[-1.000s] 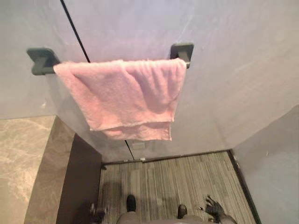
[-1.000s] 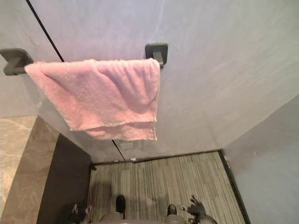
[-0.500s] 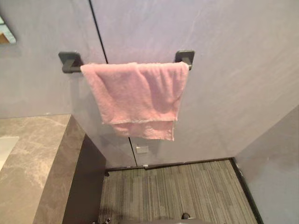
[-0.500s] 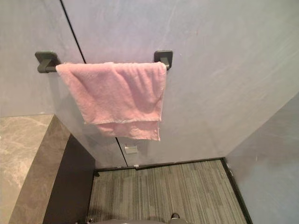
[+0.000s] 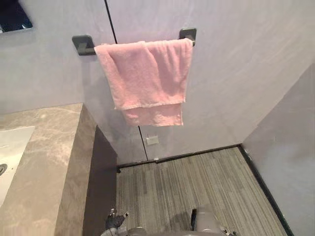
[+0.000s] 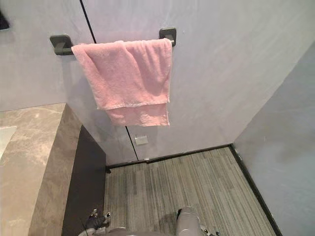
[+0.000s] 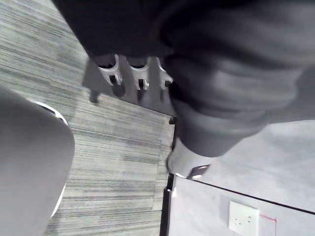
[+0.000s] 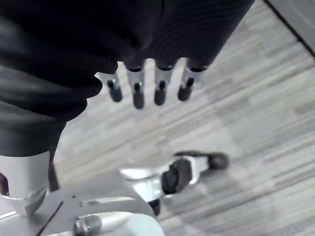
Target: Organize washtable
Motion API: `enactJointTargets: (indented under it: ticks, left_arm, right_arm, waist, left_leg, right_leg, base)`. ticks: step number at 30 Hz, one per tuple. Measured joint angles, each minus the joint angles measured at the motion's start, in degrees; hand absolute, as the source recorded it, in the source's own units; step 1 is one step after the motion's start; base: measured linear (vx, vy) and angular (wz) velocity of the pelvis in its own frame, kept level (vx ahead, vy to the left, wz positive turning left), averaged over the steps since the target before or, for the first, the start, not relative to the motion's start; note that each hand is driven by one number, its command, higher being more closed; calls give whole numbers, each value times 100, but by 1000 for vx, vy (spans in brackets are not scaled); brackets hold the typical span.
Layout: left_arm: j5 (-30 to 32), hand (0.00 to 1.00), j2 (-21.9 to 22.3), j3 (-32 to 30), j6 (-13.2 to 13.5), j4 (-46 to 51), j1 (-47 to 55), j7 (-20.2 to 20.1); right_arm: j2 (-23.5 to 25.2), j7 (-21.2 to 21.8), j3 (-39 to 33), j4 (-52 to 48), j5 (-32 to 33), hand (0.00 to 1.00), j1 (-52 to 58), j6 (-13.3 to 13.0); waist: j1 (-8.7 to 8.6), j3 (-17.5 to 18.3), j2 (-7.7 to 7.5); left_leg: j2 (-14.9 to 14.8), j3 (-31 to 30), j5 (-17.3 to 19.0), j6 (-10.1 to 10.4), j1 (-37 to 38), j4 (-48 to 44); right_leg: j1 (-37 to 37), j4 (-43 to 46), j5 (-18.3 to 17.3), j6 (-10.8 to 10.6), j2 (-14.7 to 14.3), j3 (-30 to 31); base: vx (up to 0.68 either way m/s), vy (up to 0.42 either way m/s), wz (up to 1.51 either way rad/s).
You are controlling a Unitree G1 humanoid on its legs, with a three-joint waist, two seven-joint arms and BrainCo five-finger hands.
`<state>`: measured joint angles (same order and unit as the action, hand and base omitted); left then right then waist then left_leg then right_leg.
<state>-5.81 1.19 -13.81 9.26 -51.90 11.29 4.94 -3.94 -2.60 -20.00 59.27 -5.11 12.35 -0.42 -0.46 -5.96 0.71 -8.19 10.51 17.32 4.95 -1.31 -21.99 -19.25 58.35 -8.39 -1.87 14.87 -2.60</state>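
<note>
Camera shifted, pink towel [image 5: 147,73] unmoved on bar [image 5: 87,46]; left robot hand [image 7: 140,78], right robot hand [image 8: 147,86] slack, empty.

Pink towel [image 6: 129,73] up high, folded over a dark rail between two dark mounts [image 6: 61,44], its longer layer hanging below the shorter front one. Behind it runs a pale grey wall [image 6: 221,73], split by a thin black seam [image 6: 87,19] that passes behind the towel. Just under the towel sits a small white plate [image 6: 141,140], possibly a socket. To the left is the marble counter [image 6: 29,162], with a dark side panel [image 6: 88,182]. Striped grey carpet [image 6: 187,182] meets a dark skirting [image 6: 187,153]. The left hand [image 6: 96,220] hangs low beside that panel.
</note>
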Motion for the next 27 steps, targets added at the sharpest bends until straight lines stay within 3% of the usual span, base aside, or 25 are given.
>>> enactJointTargets:
  ticks: [1, 2, 3, 4, 5, 6, 7, 10, 13, 14, 15, 17, 19, 21, 22, 23, 24, 25, 26, 27]
  left_arm:
    - [15, 0, -23, -21, 0, -29, 13, -4]
    - [74, 0, -77, -35, -3, -46, -20, -16]
    - [104, 0, -96, -36, -21, -150, -72, -21]
    - [190, 0, 3, -32, -45, -248, -94, -68]
    - [211, 0, 56, -26, -32, -230, -64, -89]
    - [232, 0, 58, 32, -5, -193, -44, -99]
    - [264, 0, 30, 103, 0, -167, -63, -86]
    - [257, 0, -23, 268, -9, -226, -158, -47]
    - [237, 0, -51, 286, 8, -209, -89, 69]
    - [247, 0, -92, 283, 12, -220, -66, 127]
    - [253, 0, -82, 254, 4, -217, -118, 130]
    - [252, 0, -121, 99, 12, -187, -127, 142]
    - [253, 0, -118, 28, 12, -177, -120, 150]
    - [255, 0, -117, -8, 4, -203, -119, 150]
    - [257, 0, -60, -38, 3, -167, -113, 150]
    - [256, 0, -121, -53, 7, -162, -86, 160]
    - [257, 0, -214, -39, -5, -170, -93, 180]
    - [260, 0, -280, -41, 0, -159, -115, 178]
    - [262, 0, -310, -34, -23, -220, -194, 182]
    - [278, 0, -201, 45, -37, -221, -153, 171]
  right_arm:
    - [6, 7, -65, 6, -2, 0, 36, 24]
    - [23, 11, -110, 34, -2, 0, 58, 46]
    - [37, 11, -172, 53, -4, 0, 58, 72]
    - [-18, 3, -337, 60, -3, 0, 86, 78]
    - [-60, 5, -377, 63, -3, 0, 50, 81]
    - [-132, 6, -354, 66, -4, 0, -26, 76]
    - [-152, 0, -258, 69, -7, 0, -212, 76]
    - [-206, -38, -74, 67, -34, 0, -570, 52]
    - [-212, -103, 81, 113, -172, 0, -517, 50]
    - [-212, -102, 207, 42, -185, 0, -578, 6]
    - [-159, -104, 215, -6, -198, 0, -581, -76]
    - [-212, -122, 194, 12, -204, 0, -522, -125]
    - [-249, -122, 188, 15, -200, 0, -385, -125]
    - [-199, -119, 159, 18, -195, 0, -268, -121]
    - [-177, -118, 29, 35, -152, 0, -224, -103]
    - [-88, -117, -46, 70, -130, 0, -240, -92]
    - [-59, -103, -84, 143, -95, 0, -269, -81]
    - [18, -101, -84, 217, -95, 0, -216, -83]
    - [19, -110, -178, 245, -91, 0, -221, -100]
    - [-15, -147, -332, 229, -4, 0, -271, -108]
  waist:
    - [-23, 77, -85]
    - [-32, 159, -208]
    - [-17, 169, -128]
    - [1, 256, 53]
    - [72, 295, 108]
    - [128, 320, 108]
    - [140, 332, 91]
    - [132, 295, 221]
    - [161, 291, 177]
    - [158, 319, 152]
    - [110, 315, 75]
    - [121, 288, -68]
    - [111, 282, -73]
    - [80, 285, -68]
    - [-2, 261, -7]
    - [-48, 245, -47]
    - [-81, 264, -60]
    - [-210, 372, -191]
    - [-203, 291, -177]
    - [-156, 227, 18]
  left_leg:
    - [57, -63, -115, 34, -123, 4]
    - [108, -211, -228, 85, -268, 5]
    - [113, -323, -398, 118, -354, 98]
    - [166, -548, -749, -201, -439, 413]
    - [330, -648, -1059, -225, -463, 688]
    - [323, -505, -1368, -169, -553, 932]
    - [281, -547, -1513, 30, -792, 1103]
    - [112, -632, -1755, 248, -1156, 1399]
    - [-139, -688, -1971, 335, -926, 1512]
    - [-183, -683, -2193, 380, -875, 1758]
    - [-215, -645, -2120, 255, -943, 1593]
    - [-191, -412, -1417, -124, -1255, 0]
    - [-417, -268, -1003, -171, -1234, -1152]
    - [-761, -177, -860, -224, -1000, -1631]
    - [-748, 104, -740, -163, -1050, -1374]
    - [-644, 249, -722, -192, -1031, -1130]
    - [-420, -16, -785, -94, -813, -11]
    - [-283, -180, -921, 9, -459, 1095]
    - [-482, 403, -596, -82, -565, 472]
    - [-808, 1030, -314, 154, -517, 135]
  right_leg:
    - [261, -84, 80, -5, 164, 164]
    - [523, -514, -119, -362, 244, 206]
    - [653, -891, -260, -412, 83, 85]
    - [850, -1537, -294, -413, -136, 124]
    - [966, -2021, -357, -489, -228, 324]
    - [989, -2522, -550, -725, -299, 576]
    - [912, -2876, -767, -773, -299, 570]
    - [817, -3518, -858, -552, -500, 294]
    - [1018, -3512, -767, -425, -699, 140]
    - [935, -3517, -720, -305, -732, 154]
    - [838, -3548, -619, -208, -655, 67]
    - [806, -3757, -291, -284, -451, 13]
    - [861, -4041, 3, -417, -361, -67]
    - [962, -4301, 266, -587, -282, -214]
    - [1000, -4388, 408, -685, -229, -404]
    - [967, -4383, 378, -702, -166, -486]
    - [897, -4213, 296, -510, -484, -769]
    - [957, -4536, 326, -111, -651, -1081]
    - [1134, -4878, 494, -302, -536, -1577]
    - [1213, -4968, 644, -371, -516, -1823]
  base:
    - [-146, -248, 24]
    - [-126, -281, 30]
    - [-130, -252, 37]
    - [-200, -211, 23]
    - [-221, -112, 5]
    - [-230, -137, -11]
    - [-181, -147, -12]
    - [-261, -125, 13]
    - [-226, -74, 12]
    - [-285, -98, -7]
    - [-255, -61, -2]
    - [-143, 19, 15]
    - [-200, 109, 18]
    - [-197, 285, 50]
    - [-134, 298, 84]
    - [-95, 219, 112]
    - [-37, 8, 130]
    - [-18, -5, 163]
    - [-24, 106, 151]
    - [-63, 303, 143]
